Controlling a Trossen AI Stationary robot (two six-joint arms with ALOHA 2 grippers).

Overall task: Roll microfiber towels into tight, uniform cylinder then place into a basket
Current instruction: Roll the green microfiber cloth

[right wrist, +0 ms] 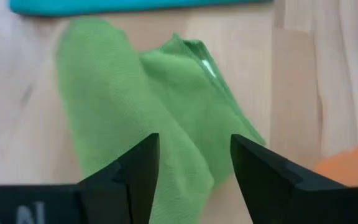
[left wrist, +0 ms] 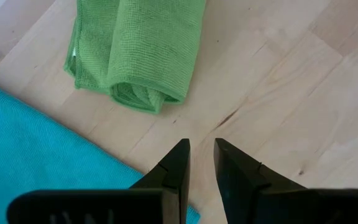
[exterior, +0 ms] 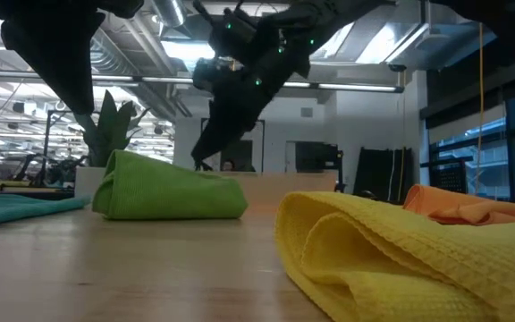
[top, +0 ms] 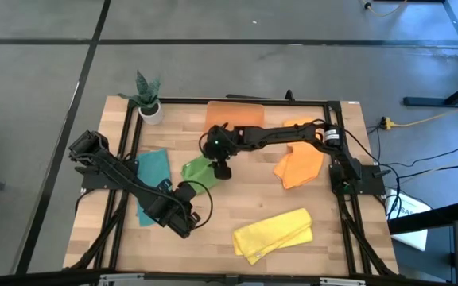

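The green towel (top: 200, 169) is found loosely rolled near the middle of the wooden tabletop (top: 237, 210), with one end showing a spiral of layers in the left wrist view and the other end spread out flatter. The right tool (top: 222, 170) is positioned directly above the towel's far end, with its two fingers (right wrist: 143, 168) standing well apart and nothing gripped between them; whether the fingertips touch the cloth cannot be determined from the views available. The left tool (top: 189, 224) is held low over bare wood just beside the towel's rolled end, its fingers (left wrist: 178, 163) drawn near together with only a narrow slit between them and nothing clamped. The teal towel (top: 153, 181) is laid flat at the left side of the tabletop, partly covered by the left arm, with its edge just beside the green towel. The yellow towel (top: 275, 233) is seen folded loosely near the front edge, well apart from the others. An orange towel (top: 300, 164) is lying crumpled toward the right side, beneath the right arm. The basket (top: 234, 117) is set at the rear edge of the tabletop, behind the green towel. A small white pot with a green plant (top: 149, 98) is noted at the rear left corner
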